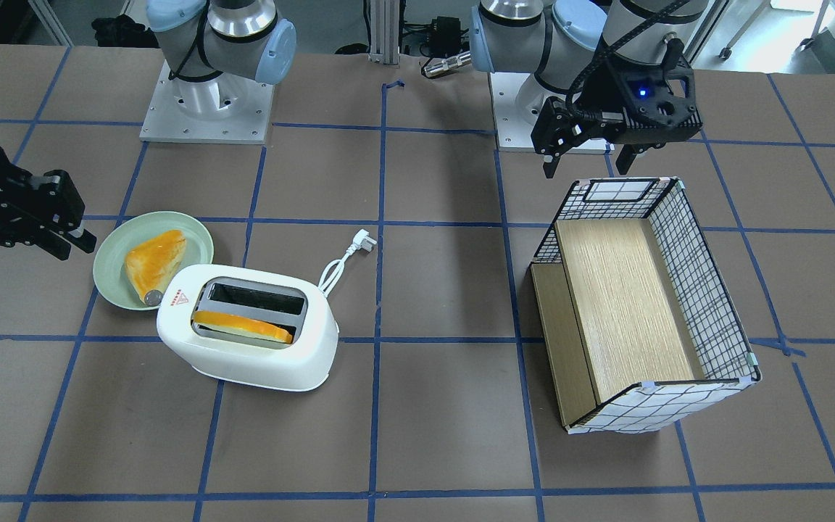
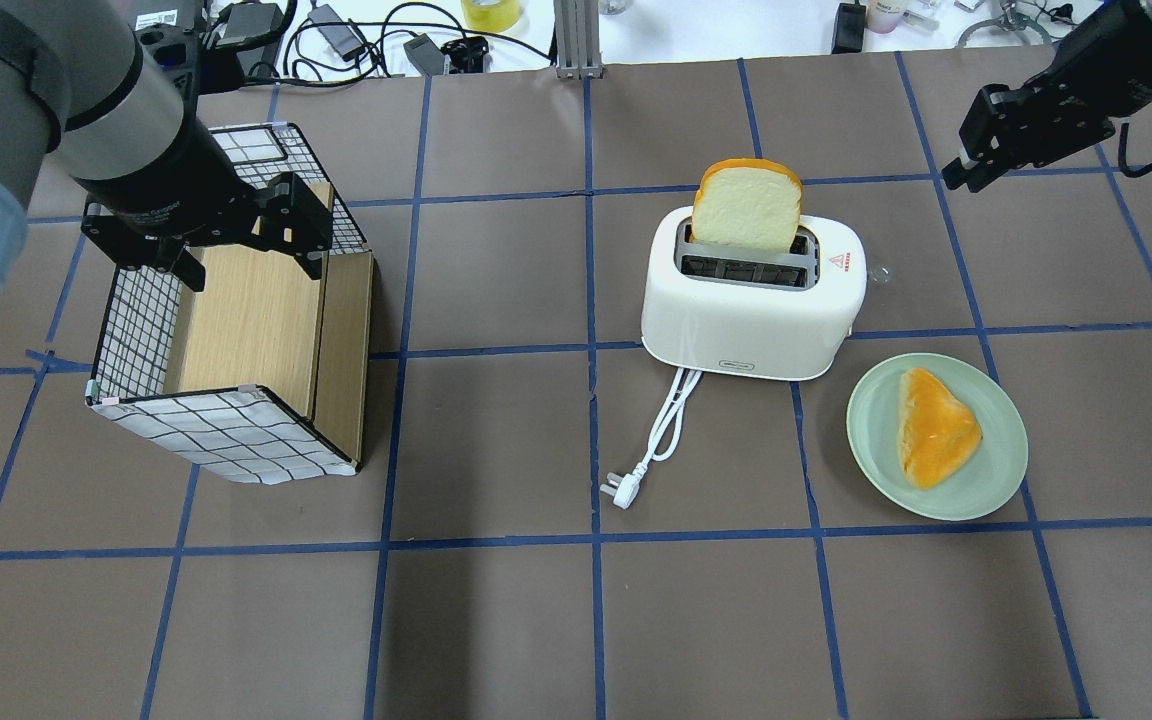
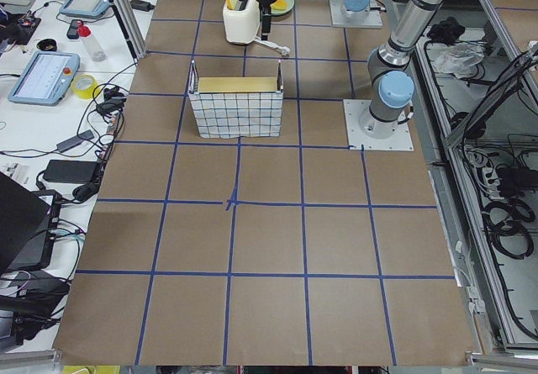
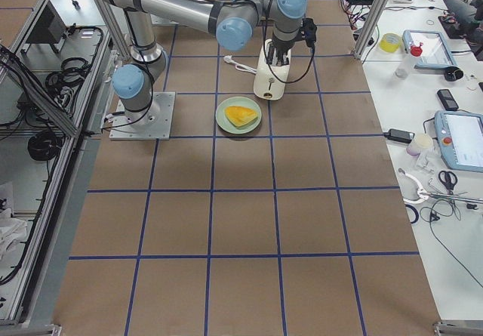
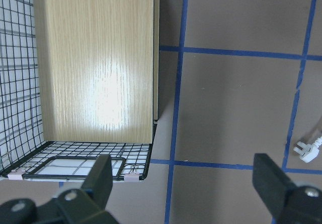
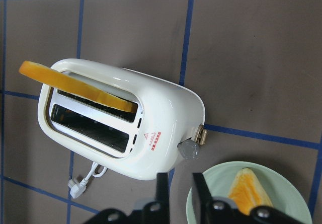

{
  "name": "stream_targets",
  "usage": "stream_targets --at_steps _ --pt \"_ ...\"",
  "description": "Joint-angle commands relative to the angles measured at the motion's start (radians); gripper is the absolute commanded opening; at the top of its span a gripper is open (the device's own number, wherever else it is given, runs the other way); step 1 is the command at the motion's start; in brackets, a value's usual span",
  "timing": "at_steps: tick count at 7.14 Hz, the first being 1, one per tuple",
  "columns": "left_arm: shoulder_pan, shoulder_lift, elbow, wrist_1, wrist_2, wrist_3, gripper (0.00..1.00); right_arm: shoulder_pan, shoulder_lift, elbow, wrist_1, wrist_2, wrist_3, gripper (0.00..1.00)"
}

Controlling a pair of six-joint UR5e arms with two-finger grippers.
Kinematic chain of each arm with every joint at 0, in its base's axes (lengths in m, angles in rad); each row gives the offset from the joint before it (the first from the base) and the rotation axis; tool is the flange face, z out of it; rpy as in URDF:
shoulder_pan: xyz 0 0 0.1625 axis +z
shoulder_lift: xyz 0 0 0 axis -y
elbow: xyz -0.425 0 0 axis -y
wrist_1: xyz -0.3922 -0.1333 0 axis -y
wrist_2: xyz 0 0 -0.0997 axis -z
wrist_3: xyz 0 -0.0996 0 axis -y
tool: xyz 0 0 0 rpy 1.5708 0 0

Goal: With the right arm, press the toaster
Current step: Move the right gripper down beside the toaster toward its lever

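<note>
The white two-slot toaster [image 1: 243, 355] stands on the table with a bread slice [image 1: 243, 326] sticking up out of one slot. It also shows in the overhead view [image 2: 746, 325] and the right wrist view [image 6: 166, 118]. A small grey knob [image 6: 190, 149] sits on its end, facing the green plate. My right gripper [image 2: 966, 170] hangs above the table off that end of the toaster, apart from it, with its fingers [image 6: 163, 194] close together and empty. My left gripper [image 2: 251, 265] is open and empty over the back edge of the basket.
A green plate [image 2: 996, 480] with a toast piece [image 2: 931, 425] lies right beside the toaster's knob end. The white cord and plug [image 2: 626, 490] trail from the toaster toward the robot. A grid-patterned wire basket [image 2: 216, 430] with a wooden insert stands under the left arm.
</note>
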Motion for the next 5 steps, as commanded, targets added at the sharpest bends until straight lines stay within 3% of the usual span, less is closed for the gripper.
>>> stream_targets --at_steps 1,3,5 --pt "0.000 -0.001 0.000 0.000 0.000 0.000 1.00 -0.031 0.042 0.015 0.003 0.119 -0.036 0.00" --pt "0.000 0.001 0.000 0.000 0.000 0.000 1.00 -0.053 0.045 0.104 -0.003 0.217 -0.070 0.00" --pt "0.000 0.001 0.000 0.000 0.000 0.000 1.00 -0.098 0.059 0.136 -0.006 0.230 -0.137 0.00"
